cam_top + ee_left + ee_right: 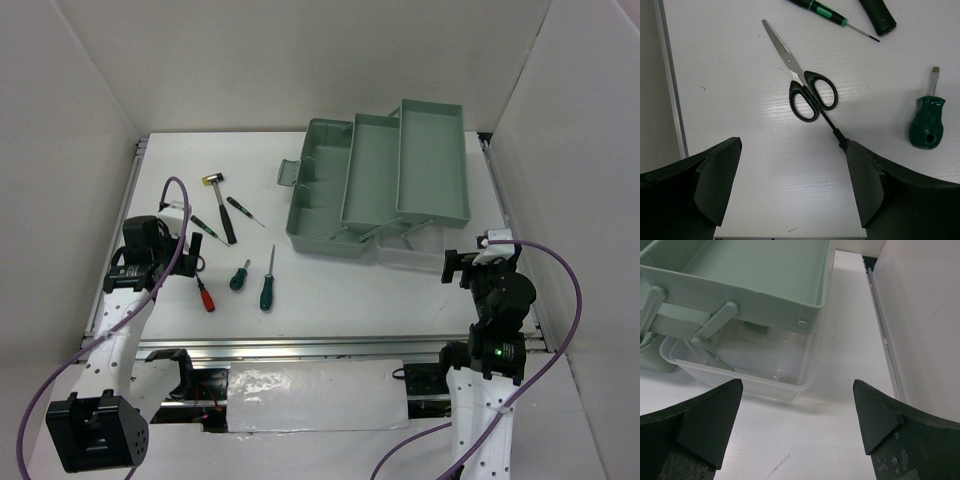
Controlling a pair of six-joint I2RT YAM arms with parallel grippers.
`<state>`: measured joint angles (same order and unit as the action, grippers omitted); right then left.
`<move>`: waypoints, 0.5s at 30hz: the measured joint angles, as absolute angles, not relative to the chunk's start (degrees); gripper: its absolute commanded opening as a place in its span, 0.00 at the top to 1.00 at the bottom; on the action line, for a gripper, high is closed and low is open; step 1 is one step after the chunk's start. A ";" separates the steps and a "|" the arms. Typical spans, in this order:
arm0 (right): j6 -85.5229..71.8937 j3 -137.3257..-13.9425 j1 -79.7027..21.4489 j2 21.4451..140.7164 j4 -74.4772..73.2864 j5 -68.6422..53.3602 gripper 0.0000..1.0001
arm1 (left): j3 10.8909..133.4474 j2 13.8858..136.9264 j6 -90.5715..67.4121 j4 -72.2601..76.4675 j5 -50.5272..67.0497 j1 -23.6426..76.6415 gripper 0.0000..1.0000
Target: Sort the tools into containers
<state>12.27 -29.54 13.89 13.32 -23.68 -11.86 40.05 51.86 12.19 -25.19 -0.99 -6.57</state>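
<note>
L+R jaws wide open, empty.

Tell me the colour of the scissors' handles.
Black. The scissors show best in the left wrist view, lying on the white table.

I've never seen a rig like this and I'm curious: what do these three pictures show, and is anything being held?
Two robot arms are bolted at the near edge of a white table. The wide picture looks down from above and behind them. The other two come from cameras on the wrists; the dark wedges at the bottom are each gripper's own fingers. The left gripper hangs open above black-handled scissors, a green-handled screwdriver nearby. The right gripper, also open, faces the sage-green toolbox with its trays spread out. A hammer and a red-handled screwdriver also lie on the table. Nothing is held.
</note>
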 measured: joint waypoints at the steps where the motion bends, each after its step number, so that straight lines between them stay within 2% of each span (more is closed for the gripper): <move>1: 12.25 -29.54 13.89 13.67 -23.70 -11.84 0.00 | 40.45 51.86 12.58 -25.54 -0.56 -6.57 0.01; 10: 11.97 -29.54 13.91 14.33 -24.05 -11.94 0.00 | 46.06 56.53 19.20 -28.49 5.82 -6.57 0.01; 14: 11.86 -29.54 13.91 14.33 -24.10 -11.92 0.00 | 49.39 59.29 19.99 -30.50 9.69 -4.99 0.16; 15: 11.86 -29.54 13.91 14.37 -24.12 -11.94 0.00 | 50.28 60.36 19.99 -30.83 9.91 -3.40 0.17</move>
<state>11.86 -29.54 13.91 14.37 -24.12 -11.94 50.28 60.36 19.99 -30.83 9.91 -3.40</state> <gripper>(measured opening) 0.994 0.862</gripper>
